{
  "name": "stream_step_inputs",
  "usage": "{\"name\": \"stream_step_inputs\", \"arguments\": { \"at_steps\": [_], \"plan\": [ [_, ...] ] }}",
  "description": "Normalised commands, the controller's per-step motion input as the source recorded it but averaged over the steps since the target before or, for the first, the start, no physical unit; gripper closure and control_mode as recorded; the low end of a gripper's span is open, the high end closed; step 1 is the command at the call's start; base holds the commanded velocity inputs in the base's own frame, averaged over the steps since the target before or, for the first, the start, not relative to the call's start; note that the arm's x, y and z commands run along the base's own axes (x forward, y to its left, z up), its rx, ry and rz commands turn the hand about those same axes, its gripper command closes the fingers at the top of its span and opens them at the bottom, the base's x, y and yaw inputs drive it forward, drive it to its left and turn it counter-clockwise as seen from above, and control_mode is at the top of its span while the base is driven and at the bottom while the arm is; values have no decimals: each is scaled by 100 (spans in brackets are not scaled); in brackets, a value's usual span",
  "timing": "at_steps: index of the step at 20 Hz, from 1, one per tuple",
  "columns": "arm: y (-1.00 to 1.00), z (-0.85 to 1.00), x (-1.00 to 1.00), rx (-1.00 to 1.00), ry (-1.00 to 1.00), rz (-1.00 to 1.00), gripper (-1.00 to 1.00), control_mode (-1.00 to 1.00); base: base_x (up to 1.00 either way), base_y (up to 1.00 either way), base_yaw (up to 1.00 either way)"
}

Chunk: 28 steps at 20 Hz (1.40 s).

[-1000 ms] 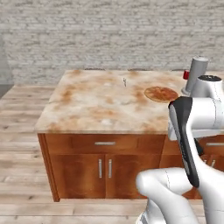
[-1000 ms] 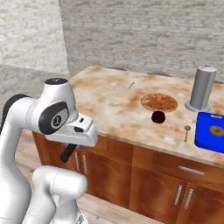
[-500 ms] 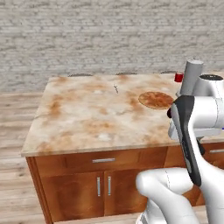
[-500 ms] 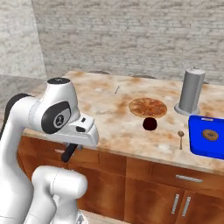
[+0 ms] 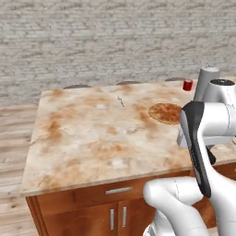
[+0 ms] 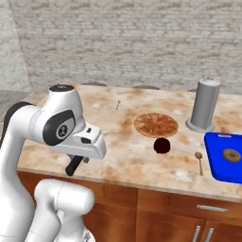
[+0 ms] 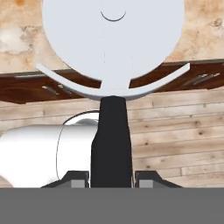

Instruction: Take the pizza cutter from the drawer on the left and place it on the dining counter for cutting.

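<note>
Closer now, the dining counter (image 5: 92, 138) fills more of both base views because the base has driven in. Clamped by its black handle in the gripper (image 7: 111, 177), the pizza cutter (image 7: 113, 52) points its wheel out sideways from the fingers. Its handle (image 6: 74, 165) hangs at the counter's near edge; the marble lies ahead.

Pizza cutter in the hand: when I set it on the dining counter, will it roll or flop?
The pizza cutter looks rigid, so probably no flopping. Its round wheel could roll if landed on edge; laid flat, the straight black handle should steady it. The dining counter looks smooth, so it may slide.
</note>
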Motion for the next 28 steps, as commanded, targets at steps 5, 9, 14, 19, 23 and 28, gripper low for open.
{"name": "stream_step_inputs", "arguments": {
  "at_steps": [5, 9, 14, 19, 23, 28],
  "plan": [
    [0, 0, 0, 0, 0, 0, 100, 100, 57, -5, 0],
    [0, 0, 0, 0, 0, 0, 100, 100, 62, 0, 0],
    [0, 0, 0, 0, 0, 0, 100, 100, 29, 0, 0],
    [0, 0, 35, 1, 0, 0, 100, -100, 22, -3, 0],
    [4, 0, 100, 7, 0, 0, 100, -100, 0, 0, 0],
    [1, -14, 99, 8, 0, 0, 100, -100, 0, 0, 0]
  ]
}}
